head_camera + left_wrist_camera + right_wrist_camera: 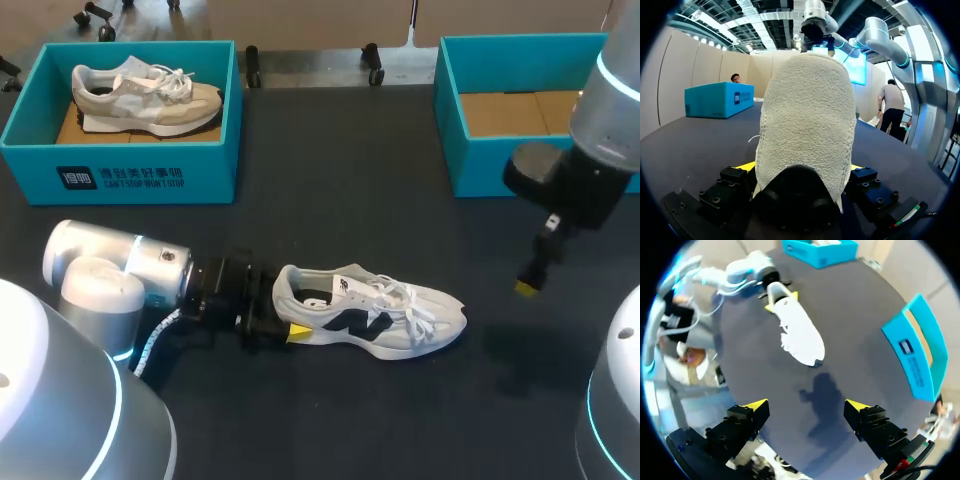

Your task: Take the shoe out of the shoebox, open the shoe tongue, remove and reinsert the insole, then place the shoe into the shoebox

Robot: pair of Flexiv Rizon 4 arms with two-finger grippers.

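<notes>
Head view: left hand (286, 312) lies low, gripping the white shoe (385, 320) by its heel; right hand (527, 286) hangs spread, empty.

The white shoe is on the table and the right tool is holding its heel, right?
No. The white shoe is on the table, but the left tool is holding its heel; the right tool hangs open, apart. The head view shows it.

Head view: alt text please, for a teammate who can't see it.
The left tool grips the heel of a white shoe mid-table. The right tool hangs near the empty right shoebox; the left shoebox holds a beige shoe.
</notes>
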